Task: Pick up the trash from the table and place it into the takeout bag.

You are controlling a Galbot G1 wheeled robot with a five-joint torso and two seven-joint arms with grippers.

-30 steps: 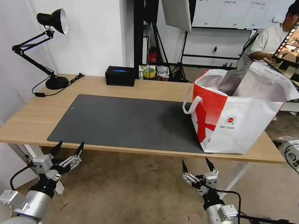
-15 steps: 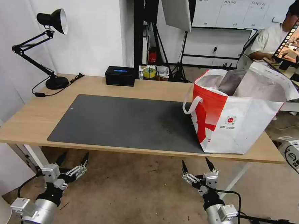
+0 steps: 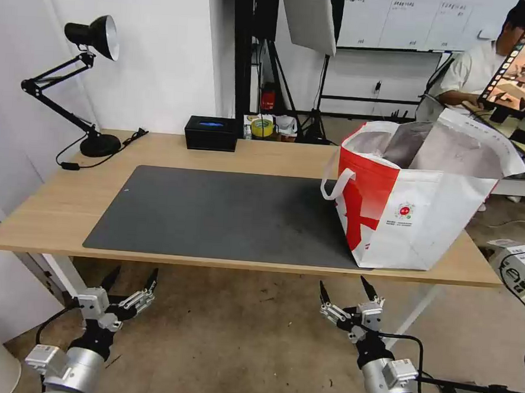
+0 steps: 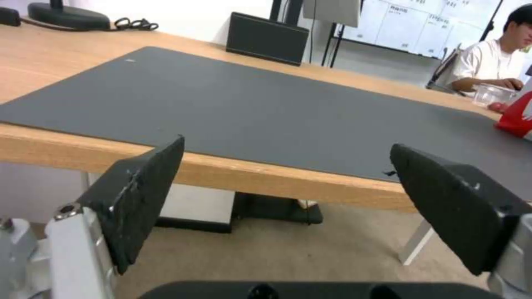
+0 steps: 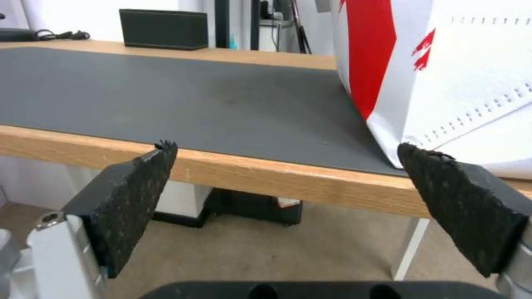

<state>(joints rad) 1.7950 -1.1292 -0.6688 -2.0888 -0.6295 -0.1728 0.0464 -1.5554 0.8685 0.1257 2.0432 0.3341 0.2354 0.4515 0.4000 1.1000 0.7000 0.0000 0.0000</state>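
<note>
My left gripper [image 3: 132, 273] hangs below the table's [image 3: 48, 207] near edge toward its left end, fingers spread wide and holding nothing. My right gripper [image 3: 345, 285] hangs below the same edge farther right, likewise wide open and empty. Beyond it, up on the table, the takeout bag [image 3: 416, 212] stands upright at the right end, partly on the dark mat [image 3: 214, 211], mouth gaping upward, one loop handle drooping toward the mat. At the far edge sits a black box [image 3: 210, 133].
</note>
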